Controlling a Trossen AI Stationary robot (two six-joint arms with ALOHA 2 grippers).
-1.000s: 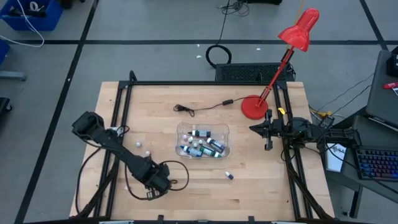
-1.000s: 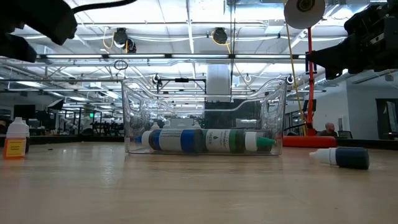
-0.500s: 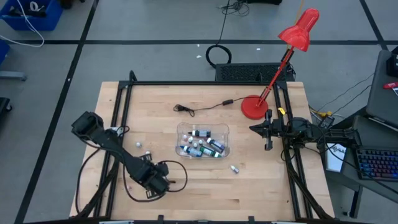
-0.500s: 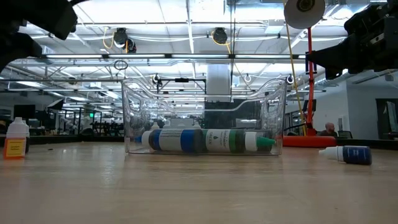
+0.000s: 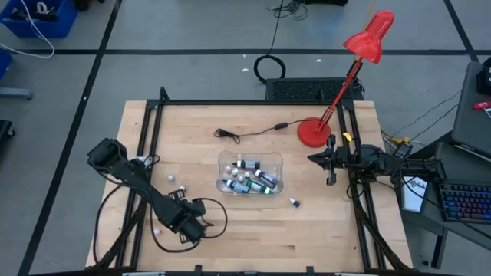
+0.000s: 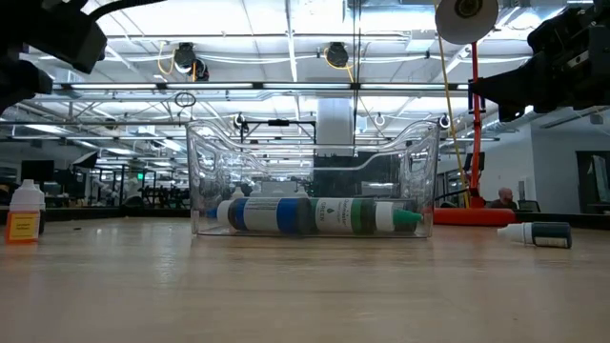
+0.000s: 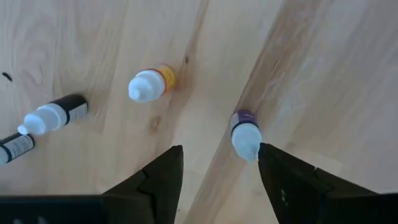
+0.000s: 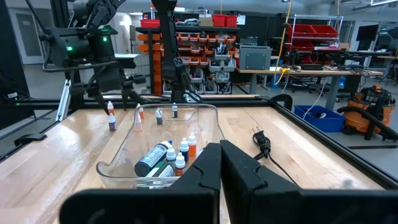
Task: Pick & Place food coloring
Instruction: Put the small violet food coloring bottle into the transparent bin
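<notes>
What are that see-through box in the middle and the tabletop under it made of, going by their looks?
The box looks like clear, glossy plastic: the room shows through its walls, the rim catches light, and the small bottles inside stay plainly visible. It might be glass, but the thin rounded corners suggest plastic. The tabletop looks like pale wood planks with a smooth finish: grain lines and plank seams show.

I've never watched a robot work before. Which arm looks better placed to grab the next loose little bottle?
The left. Its gripper hangs open just above loose bottles, the purple bottle at its fingertips. The right gripper waits shut at the table's right side, beside the tub.
</notes>
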